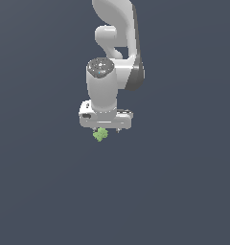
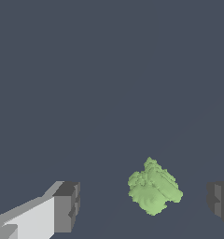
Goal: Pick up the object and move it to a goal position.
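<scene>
The object [image 1: 100, 134] is a small light-green lumpy thing with ridged lobes. In the exterior view it shows just below the white gripper hand, with the fingertips just showing. In the wrist view the object [image 2: 154, 187] lies between the two dark finger pads, nearer one pad [image 2: 220, 203] than the other pad [image 2: 67, 206]. My gripper [image 2: 144, 205] is open wide, with gaps between both pads and the object. The fingers do not touch it.
The surface around is a plain dark grey-blue floor [image 1: 184, 191]. The white arm [image 1: 114, 48] rises above the hand in the exterior view. No other objects show.
</scene>
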